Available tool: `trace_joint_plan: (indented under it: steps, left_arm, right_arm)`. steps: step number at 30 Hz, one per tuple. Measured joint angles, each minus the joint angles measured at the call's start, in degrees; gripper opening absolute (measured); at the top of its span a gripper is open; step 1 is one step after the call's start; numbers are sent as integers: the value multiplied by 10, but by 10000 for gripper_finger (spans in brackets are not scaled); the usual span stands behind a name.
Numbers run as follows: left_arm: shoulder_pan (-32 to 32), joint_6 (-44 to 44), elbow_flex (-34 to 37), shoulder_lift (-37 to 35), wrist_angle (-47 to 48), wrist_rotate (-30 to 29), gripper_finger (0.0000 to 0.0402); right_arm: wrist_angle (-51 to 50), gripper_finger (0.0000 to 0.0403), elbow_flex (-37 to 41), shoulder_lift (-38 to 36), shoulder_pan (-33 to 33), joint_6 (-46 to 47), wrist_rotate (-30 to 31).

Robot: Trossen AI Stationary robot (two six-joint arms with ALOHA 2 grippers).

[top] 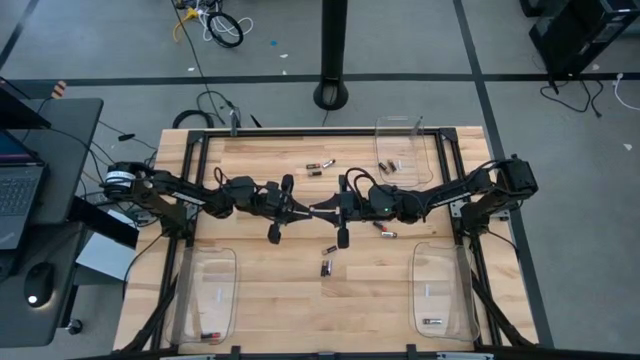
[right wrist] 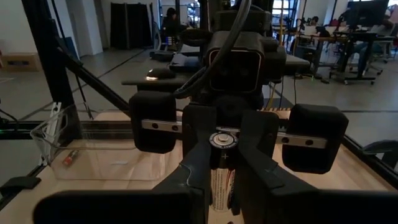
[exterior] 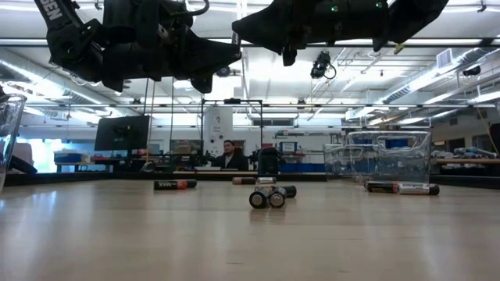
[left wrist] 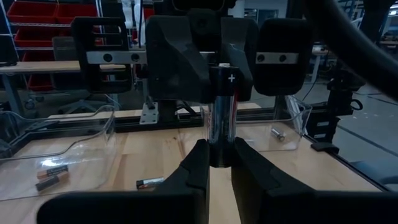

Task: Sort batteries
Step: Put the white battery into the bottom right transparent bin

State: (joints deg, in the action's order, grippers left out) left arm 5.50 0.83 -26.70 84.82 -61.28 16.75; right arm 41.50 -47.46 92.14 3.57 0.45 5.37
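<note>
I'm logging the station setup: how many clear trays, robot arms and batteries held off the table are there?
Clear trays: 3
Robot arms: 2
Battery held above mid-table by the left end effector and right end effector: 1
Total: 6

Silvery battery (left wrist: 222, 118) upright btwn end effectors, other batteries (top: 329, 250) scattered on tabletop
</note>
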Motion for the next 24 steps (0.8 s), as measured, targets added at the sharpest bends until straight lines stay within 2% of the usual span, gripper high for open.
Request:
trace_joint_plan:
  steps: [24]
  left_arm:
    - [0,9,0,0,8,3,72]
  right_arm:
    - [-6,59,0,0,0,-6,0]
